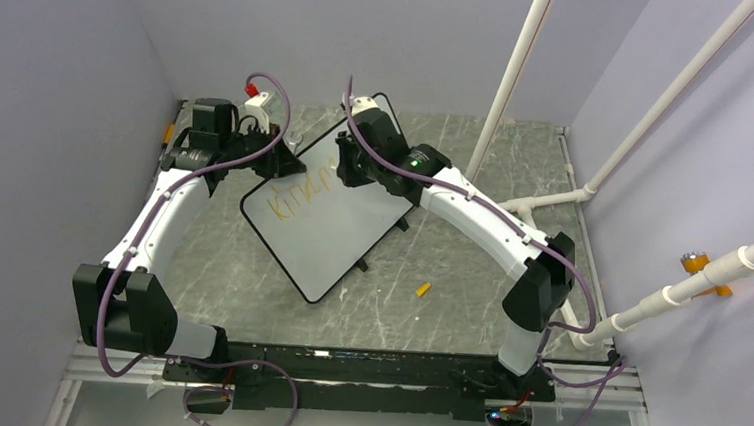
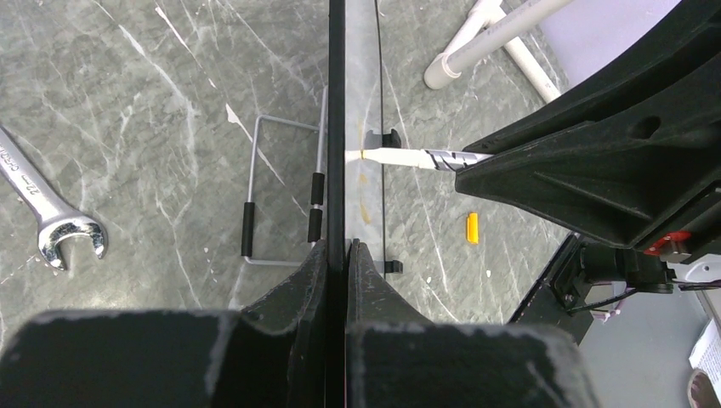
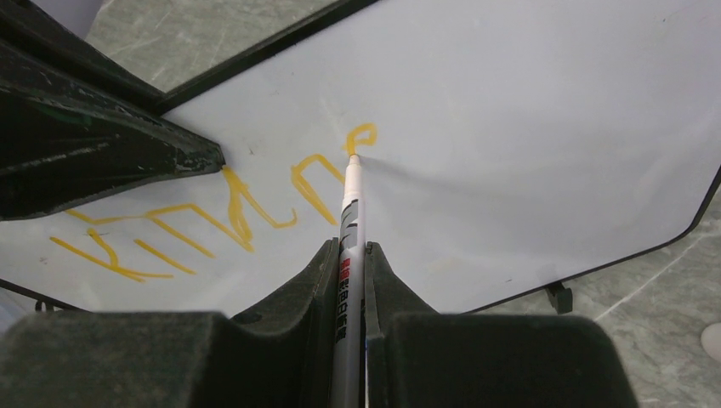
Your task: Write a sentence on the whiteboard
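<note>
Whiteboard is seen set diagonally mid-bench, its frame edge clamped betw. the closed fingers of the left end effector. A marker is gripped tight in the right end effector, tip pressed to the board at the last loop of the sentence, orange-yellow, w/ one line visible. An orange cap is spotted near the board's lower-right edge.
</note>
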{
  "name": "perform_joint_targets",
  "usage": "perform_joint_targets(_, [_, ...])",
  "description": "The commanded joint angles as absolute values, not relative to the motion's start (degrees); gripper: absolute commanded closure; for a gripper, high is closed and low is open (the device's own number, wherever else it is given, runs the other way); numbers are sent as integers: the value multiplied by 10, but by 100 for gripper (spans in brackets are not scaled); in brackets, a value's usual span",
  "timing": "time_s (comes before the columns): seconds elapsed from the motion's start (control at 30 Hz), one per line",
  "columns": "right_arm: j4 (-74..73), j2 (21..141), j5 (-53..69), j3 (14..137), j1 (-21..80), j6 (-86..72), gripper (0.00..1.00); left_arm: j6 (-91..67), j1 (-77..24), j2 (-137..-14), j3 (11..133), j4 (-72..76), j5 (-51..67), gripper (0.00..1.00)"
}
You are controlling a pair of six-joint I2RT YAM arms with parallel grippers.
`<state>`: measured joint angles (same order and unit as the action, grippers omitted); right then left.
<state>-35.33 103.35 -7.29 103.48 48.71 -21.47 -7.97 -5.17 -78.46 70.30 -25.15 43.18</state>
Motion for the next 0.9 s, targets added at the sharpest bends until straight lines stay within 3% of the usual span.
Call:
perform_joint_targets(0.0, [-326, 1021, -66, 1006, 493, -221, 100, -40, -63, -764, 714, -234, 453, 100])
perform_joint_targets(0.57, [-362, 1005, -113, 1073, 466, -190, 100, -42, -64, -759, 712, -231, 458, 100])
perform_joint_targets(0.87, [-319, 955, -92, 1021, 466, -198, 100, -43, -64, -758, 712, -229, 460, 100])
